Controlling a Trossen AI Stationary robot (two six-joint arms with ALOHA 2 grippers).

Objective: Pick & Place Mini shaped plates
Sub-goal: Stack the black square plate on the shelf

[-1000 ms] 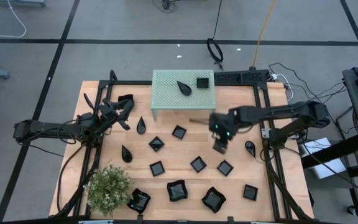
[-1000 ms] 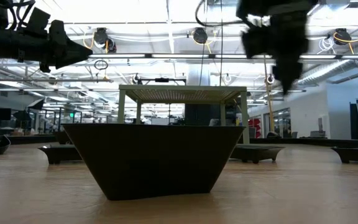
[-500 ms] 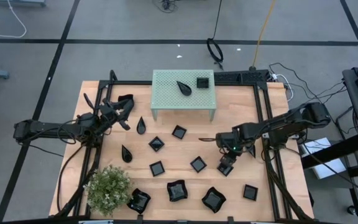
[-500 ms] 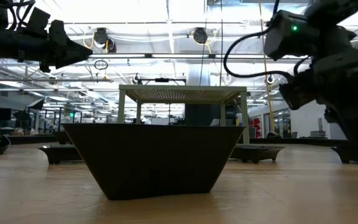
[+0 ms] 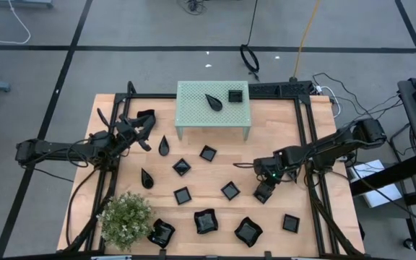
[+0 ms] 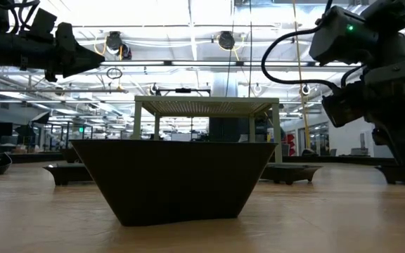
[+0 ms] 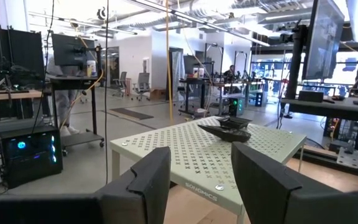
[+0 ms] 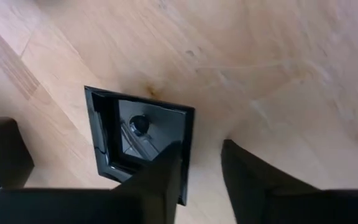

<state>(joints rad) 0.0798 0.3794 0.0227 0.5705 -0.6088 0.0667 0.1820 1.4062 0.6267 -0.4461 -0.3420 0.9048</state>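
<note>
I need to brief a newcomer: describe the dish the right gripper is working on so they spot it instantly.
Start at the green stand at the table's back. Follow the right arm to its gripper. The small square black dish sits under it, one finger over its rim; no other dish has a gripper on it.

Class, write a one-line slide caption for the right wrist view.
Right tool straddles one rim of a small square black dish on the wooden table, one finger inside.

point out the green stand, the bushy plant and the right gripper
green stand (image 5: pixel 193 108), high view, bare perforated top
bushy plant (image 5: pixel 126 217), high view, middle of the foliage
right gripper (image 5: pixel 263 193), high view, between its fingertips
</note>
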